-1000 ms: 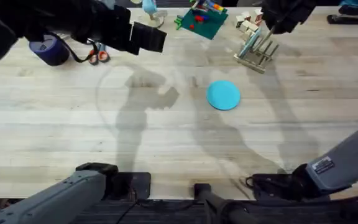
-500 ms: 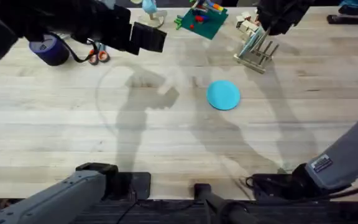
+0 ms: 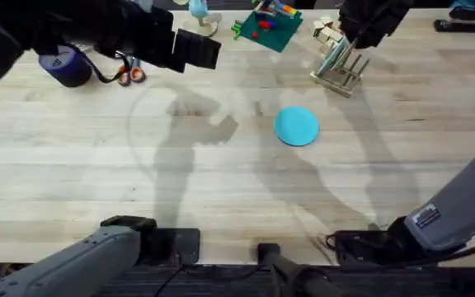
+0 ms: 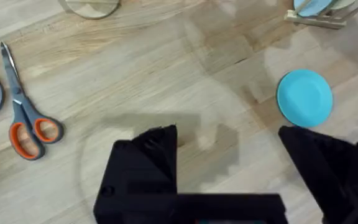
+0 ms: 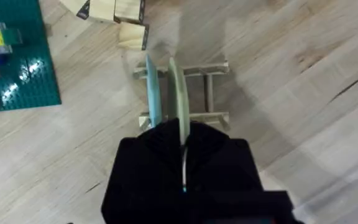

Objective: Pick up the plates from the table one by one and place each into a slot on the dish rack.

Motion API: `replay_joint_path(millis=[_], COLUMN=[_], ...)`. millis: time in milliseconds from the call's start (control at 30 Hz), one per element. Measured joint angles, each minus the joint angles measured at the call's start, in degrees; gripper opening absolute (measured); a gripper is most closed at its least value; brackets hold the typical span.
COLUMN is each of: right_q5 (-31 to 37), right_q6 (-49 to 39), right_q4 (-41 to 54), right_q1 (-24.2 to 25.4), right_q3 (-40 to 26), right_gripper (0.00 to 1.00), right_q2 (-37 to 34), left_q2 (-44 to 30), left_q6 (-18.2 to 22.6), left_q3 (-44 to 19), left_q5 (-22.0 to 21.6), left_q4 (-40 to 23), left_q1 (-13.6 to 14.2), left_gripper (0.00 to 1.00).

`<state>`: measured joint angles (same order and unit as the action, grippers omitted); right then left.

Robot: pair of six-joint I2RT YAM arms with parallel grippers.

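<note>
The right hand [image 5: 184, 155] sits directly above the dish rack [image 5: 185, 93], its fingers clamped on the rim of a pale plate [image 5: 178, 99] standing upright in a slot, a bluish plate [image 5: 153, 93] just beside it. The left hand [image 4: 229, 149] hangs spread apart above the tabletop [image 4: 166, 81]; the sky-blue plate [image 4: 304, 98] lies flat well off to its right.

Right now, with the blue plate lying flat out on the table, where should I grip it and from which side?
Take the blue plate by its rim, coming from above at a low slant. It lies flat on the table with bare wood all round, so any edge seems free. The edge toward the dish rack probably suits the right gripper best.
</note>
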<state>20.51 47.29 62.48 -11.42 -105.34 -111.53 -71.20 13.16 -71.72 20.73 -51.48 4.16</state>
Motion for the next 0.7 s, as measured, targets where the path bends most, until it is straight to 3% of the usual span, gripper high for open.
replay_joint_path(millis=[700], right_q5=[-0.39], right_q6=[-0.02], right_q4=[-0.10], right_q1=[0.09], right_q3=[-0.04], right_gripper=[0.029], right_q2=[-3.08], left_q2=[0.00], left_q6=[-0.31], left_q3=[0.00], left_q5=[0.00], left_q4=[0.00], left_q1=[0.00], left_gripper=[0.995])
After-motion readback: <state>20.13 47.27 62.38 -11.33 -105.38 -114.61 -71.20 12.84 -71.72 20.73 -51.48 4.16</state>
